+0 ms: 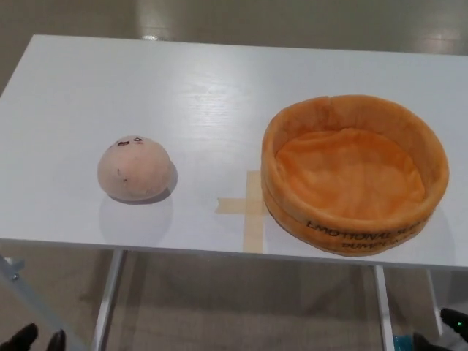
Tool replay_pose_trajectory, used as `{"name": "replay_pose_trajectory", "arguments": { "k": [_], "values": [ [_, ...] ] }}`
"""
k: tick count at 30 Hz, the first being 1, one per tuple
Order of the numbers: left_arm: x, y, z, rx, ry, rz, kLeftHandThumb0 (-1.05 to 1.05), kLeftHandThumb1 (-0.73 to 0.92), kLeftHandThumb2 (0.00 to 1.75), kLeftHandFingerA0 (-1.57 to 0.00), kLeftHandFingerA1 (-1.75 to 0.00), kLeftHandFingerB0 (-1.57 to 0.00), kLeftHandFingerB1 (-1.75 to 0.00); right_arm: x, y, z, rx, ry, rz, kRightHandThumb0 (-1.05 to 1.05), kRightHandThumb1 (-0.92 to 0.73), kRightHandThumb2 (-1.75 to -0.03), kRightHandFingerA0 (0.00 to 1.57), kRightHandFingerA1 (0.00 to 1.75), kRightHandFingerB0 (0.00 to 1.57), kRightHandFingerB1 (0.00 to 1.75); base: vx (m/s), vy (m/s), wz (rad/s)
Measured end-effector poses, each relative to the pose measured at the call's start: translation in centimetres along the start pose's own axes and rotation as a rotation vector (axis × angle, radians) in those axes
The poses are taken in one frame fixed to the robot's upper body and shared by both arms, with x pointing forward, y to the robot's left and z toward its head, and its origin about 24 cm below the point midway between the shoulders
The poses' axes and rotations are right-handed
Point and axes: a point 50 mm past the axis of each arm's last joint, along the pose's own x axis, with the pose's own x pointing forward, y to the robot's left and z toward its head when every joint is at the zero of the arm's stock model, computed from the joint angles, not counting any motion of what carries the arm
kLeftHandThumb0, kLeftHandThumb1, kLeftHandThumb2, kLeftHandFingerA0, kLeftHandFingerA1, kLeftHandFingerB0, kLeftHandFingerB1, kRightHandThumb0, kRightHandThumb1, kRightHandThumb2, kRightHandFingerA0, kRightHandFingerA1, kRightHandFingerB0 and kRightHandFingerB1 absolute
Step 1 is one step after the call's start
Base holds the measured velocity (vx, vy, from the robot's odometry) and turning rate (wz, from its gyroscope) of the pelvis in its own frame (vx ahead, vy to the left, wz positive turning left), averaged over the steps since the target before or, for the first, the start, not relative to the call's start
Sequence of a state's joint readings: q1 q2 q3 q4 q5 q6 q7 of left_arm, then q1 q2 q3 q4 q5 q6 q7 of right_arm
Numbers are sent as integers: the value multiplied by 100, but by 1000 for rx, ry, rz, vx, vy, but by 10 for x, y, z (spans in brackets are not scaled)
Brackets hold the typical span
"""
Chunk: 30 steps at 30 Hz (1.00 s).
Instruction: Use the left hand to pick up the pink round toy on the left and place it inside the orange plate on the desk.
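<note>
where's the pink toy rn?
Head view: the pink round toy sits on the white desk, on the robot's left, apart from the orange plate, with a tape cross between them.

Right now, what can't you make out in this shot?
- Left hand, head view: cut off by bottom edge; open or shut unclear.
- Right hand, head view: mostly outside the corner.
- Plate lettering: too small.
- Toy marks: too small.

Bare white tabletop (183,95) surrounds the pink round plush toy (135,170) on the left; the orange plush walled plate (355,174) stands well apart to the right; crossed tape (248,206) lies flat between them.
</note>
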<state>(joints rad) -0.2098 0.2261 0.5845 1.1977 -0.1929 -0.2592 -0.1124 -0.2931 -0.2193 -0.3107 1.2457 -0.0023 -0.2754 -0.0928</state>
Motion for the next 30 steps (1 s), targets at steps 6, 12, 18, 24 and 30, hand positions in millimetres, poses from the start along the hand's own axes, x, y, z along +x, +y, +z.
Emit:
{"name": "replay_pose_trajectory", "arguments": {
  "k": [6,12,18,24,30],
  "values": [
    [-1,6,1,-27,-24,13,-33,45,62,-27,-38,-29,-35,-1,-3,0,35,-20,-27,-29,-35,-97,28,69,17,61,0,0,0],
    [0,13,11,53,-56,-40,-34,41,58,-10,-33,-15,-33,-1,-3,-1,39,-32,-30,-33,-40,-83,18,90,13,73,0,0,0],
    [1,10,24,268,-95,-171,-33,38,65,0,-24,-7,-36,-1,-3,2,43,-45,-34,-28,-42,-80,16,86,13,69,0,0,0],
    [-2,-8,38,428,-190,-356,-41,33,62,-7,-20,-9,-33,0,-3,4,49,-52,-36,-30,-41,-82,16,92,13,78,0,0,0],
    [-11,-32,54,534,-309,-553,-35,41,56,-7,-25,-10,-25,0,-2,4,47,-55,-36,-32,-41,-82,16,88,13,70,0,0,0]
  ]
}}
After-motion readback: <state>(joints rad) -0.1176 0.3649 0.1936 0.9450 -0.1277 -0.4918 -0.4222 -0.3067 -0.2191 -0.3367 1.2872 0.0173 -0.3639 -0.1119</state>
